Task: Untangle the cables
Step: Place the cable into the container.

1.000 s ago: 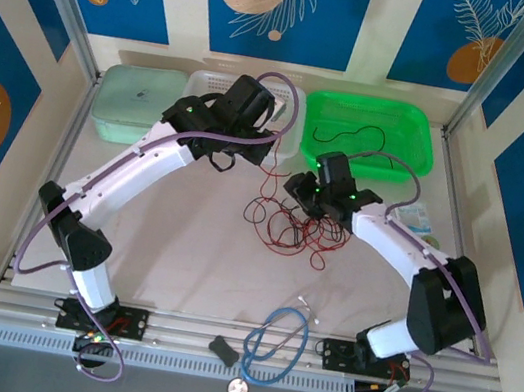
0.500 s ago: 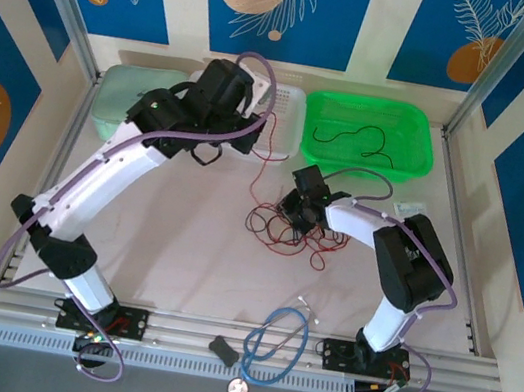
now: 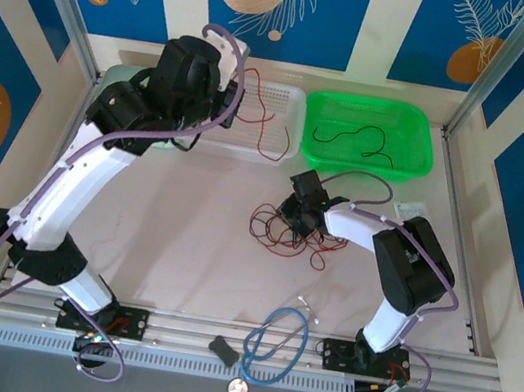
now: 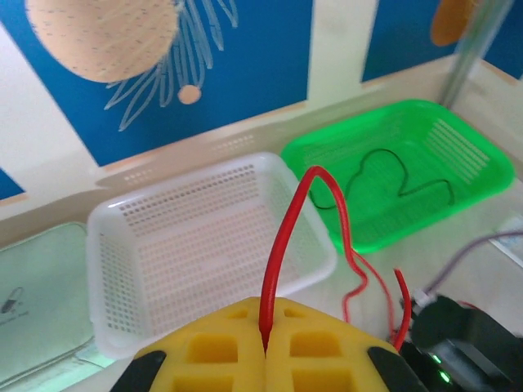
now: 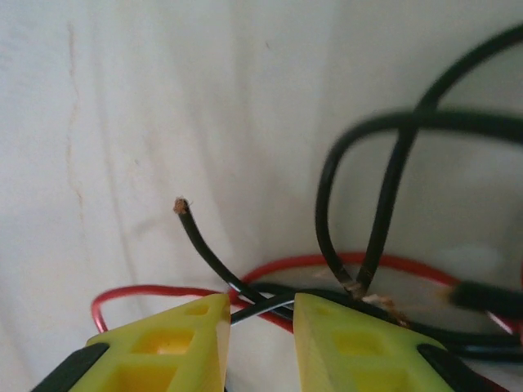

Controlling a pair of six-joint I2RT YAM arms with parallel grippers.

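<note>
One thin red wire cable (image 4: 280, 241) was clamped in the left claw (image 4: 263, 347) above the white perforated plastic basket (image 4: 163, 245); the right claw (image 5: 261, 322), jaws apart, straddled thin black wire cables (image 5: 209, 251) on the desk (image 5: 122, 122).

Three containers stood in a row along the far edge of the table (image 3: 183, 243): a box (image 4: 41, 286) at the left, the middle basket (image 4: 188, 245) beside it, and the right basket (image 3: 415, 132), with one cable (image 3: 368, 130) lying in it. The left gripper (image 4: 265, 314) hung over the middle basket, its held cable (image 4: 278, 245) trailing right and nearer toward the tangle of cables (image 3: 286, 231) at mid-table. The right gripper (image 5: 260, 314) sat on the tangle's far side. A looped tube (image 3: 278, 336) lay at the near edge, seemingly apart from the tangle.
</note>
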